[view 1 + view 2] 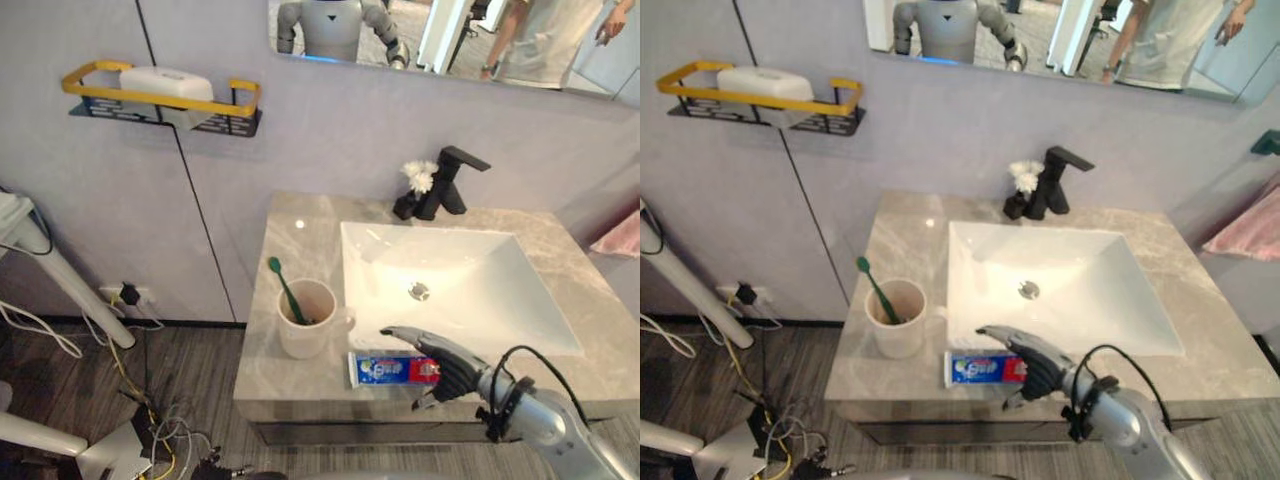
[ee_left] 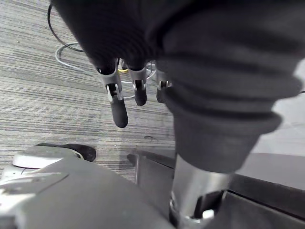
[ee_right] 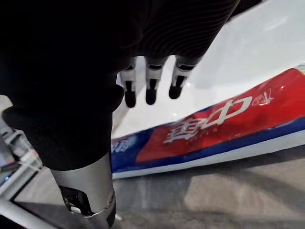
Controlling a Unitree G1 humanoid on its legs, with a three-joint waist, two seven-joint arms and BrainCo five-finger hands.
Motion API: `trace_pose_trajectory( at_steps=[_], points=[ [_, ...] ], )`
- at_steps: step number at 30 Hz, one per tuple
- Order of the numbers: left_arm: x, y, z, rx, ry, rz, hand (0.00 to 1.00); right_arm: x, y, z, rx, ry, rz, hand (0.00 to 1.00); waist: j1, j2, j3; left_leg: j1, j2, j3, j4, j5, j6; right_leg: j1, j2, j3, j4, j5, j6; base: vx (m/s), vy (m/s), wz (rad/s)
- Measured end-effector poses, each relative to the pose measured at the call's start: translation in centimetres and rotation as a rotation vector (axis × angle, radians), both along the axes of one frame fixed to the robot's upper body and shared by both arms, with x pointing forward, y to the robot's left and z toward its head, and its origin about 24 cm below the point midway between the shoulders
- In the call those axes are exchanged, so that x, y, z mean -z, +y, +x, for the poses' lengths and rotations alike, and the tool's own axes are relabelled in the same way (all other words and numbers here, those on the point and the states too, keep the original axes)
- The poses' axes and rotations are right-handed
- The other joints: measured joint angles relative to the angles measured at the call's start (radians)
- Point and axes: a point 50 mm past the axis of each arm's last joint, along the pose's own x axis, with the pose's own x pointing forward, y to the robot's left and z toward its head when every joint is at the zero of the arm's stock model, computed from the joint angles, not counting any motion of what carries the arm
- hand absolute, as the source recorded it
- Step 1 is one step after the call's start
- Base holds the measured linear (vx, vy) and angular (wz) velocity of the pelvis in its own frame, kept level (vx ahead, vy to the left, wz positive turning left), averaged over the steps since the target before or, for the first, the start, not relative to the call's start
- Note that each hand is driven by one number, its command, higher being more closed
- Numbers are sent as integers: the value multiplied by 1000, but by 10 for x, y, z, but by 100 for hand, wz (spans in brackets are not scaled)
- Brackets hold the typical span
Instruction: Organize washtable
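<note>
**A:** Where's the toothpaste box [image 1: 390, 369]?

**B:** Flat on the bench [image 1: 290, 225], in the strip between the sink basin [image 1: 480, 300] and the front edge. Its long axis runs left to right along that edge. Its left end is near the cup [image 1: 303, 338] that holds the green toothbrush [image 1: 286, 287].

**A:** Which hand is nearer?

**B:** The right hand [image 1: 447, 366], clearly. It hovers over the box's right end with its fingers [image 3: 149, 89] straight, the thumb spread away from them, and nothing held. I can't tell whether it touches the box. The left hand [image 2: 118, 106] hangs over the floor with its fingers relaxed, well away from the bench.

**A:** So what does the grasp turn on?

**B:** Alignment, I'd say. The fingers point left, roughly along the box rather than across it. Fingers and thumb would need to straddle its narrow width. The cup then lies further left, past the box's far end.
</note>
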Motion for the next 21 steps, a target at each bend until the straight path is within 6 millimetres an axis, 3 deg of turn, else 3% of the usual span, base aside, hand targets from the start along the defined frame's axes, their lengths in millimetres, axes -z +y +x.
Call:
trace_pose_trajectory(
  at_steps=[12, 13, 21],
  points=[
    [2, -3, -1, 3, 28, -11, 0, 17, 1, -10, 99, -33, -89, 0, -15, 17, -11, 9, 5, 28, -8, 0, 0, -7, 4, 29, -2, 9, -1, -29, 5, -7],
    [2, -3, -1, 0, 28, -12, 0, 18, 1, -11, 104, -30, -92, 100, -19, 18, -12, 9, 5, 29, -8, 0, 0, -8, 4, 30, -3, 10, -1, -22, 6, -5],
    [3, -5, -2, 3, 34, -18, 0, 17, 0, -9, 206, -88, -56, 100, -21, 25, -24, 19, 6, 42, -25, 0, 0, -9, 7, 47, -12, 12, 0, -17, 1, -5]
  ],
)
